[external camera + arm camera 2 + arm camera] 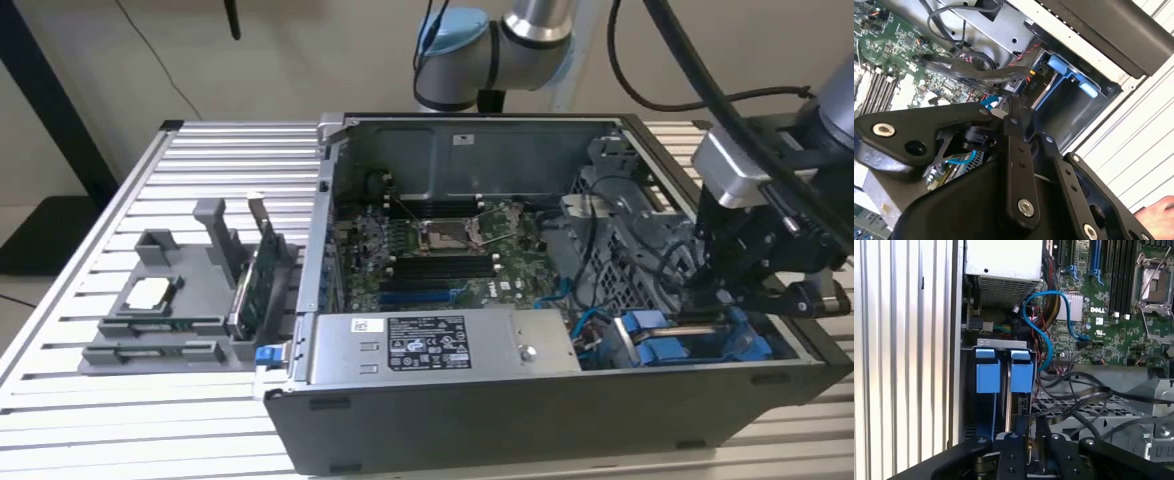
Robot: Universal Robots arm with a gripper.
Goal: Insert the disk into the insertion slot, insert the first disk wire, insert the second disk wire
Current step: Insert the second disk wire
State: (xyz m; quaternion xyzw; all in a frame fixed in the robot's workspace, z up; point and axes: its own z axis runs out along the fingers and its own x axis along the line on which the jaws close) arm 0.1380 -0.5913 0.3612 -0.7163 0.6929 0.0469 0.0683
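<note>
A: What does the disk [1013, 390] look like?
B: A thin silver edge between bright blue carrier tabs, standing on edge in the insertion slot [694, 345] at the case's front corner, at the exterior view's right.
A: Its long axis?
B: Running down into the bay.
A: And the end effector [1029, 432]?
B: Directly over the disk's edge, fingers drawn close together; whether they grip anything, I cannot tell.
</note>
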